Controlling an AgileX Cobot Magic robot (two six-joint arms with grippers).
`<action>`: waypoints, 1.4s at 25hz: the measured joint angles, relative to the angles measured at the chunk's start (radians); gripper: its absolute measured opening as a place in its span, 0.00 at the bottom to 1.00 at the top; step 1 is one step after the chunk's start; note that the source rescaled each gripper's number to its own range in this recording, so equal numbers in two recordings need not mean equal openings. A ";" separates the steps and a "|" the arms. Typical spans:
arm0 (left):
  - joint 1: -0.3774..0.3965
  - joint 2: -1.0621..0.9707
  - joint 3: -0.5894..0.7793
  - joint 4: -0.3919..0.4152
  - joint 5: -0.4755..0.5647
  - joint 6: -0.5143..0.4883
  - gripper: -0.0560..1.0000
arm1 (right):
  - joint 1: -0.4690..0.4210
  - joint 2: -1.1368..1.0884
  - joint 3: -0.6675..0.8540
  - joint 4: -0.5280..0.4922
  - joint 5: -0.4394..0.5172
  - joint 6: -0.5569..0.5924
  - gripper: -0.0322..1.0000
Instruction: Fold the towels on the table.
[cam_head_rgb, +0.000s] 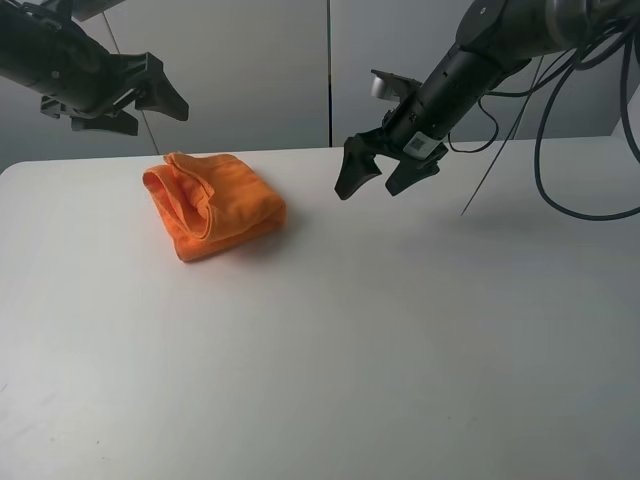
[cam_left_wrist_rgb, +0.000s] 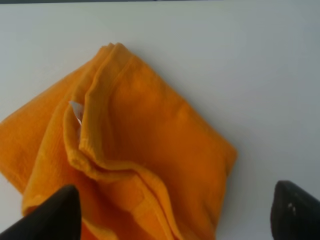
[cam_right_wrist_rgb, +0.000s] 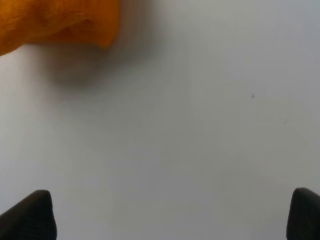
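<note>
Right gripper (cam_head_rgb: 384, 177): upper centre-right of the exterior high frame, raised above the table (cam_head_rgb: 400, 340), jaws spread wide, nothing held. In the right wrist view its 2 fingertips (cam_right_wrist_rgb: 30, 215) sit at opposite lower corners over bare white surface.

Left gripper (cam_head_rgb: 150, 105): upper left of the exterior frame, raised above the table, jaws wide apart, empty. In the left wrist view its fingertips (cam_left_wrist_rgb: 50, 217) appear at the lower corners, above the cloth.

Orange towel (cam_head_rgb: 212, 203): lies on the table at upper left of centre, folded into a compact, slightly loose bundle with layered hems showing. A small white label (cam_left_wrist_rgb: 76, 111) peeks from between the folds. The towel is apart from both grippers, left of the right one.
</note>
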 joint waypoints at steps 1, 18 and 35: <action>-0.008 0.009 0.000 0.005 -0.011 -0.019 0.99 | 0.000 -0.014 0.013 0.002 -0.002 -0.002 1.00; 0.014 -0.152 0.055 0.310 0.109 -0.245 0.99 | 0.000 -0.387 0.296 0.022 -0.176 -0.059 1.00; 0.117 -1.027 0.259 0.546 0.426 -0.323 0.99 | 0.000 -1.346 0.667 -0.240 -0.107 0.167 1.00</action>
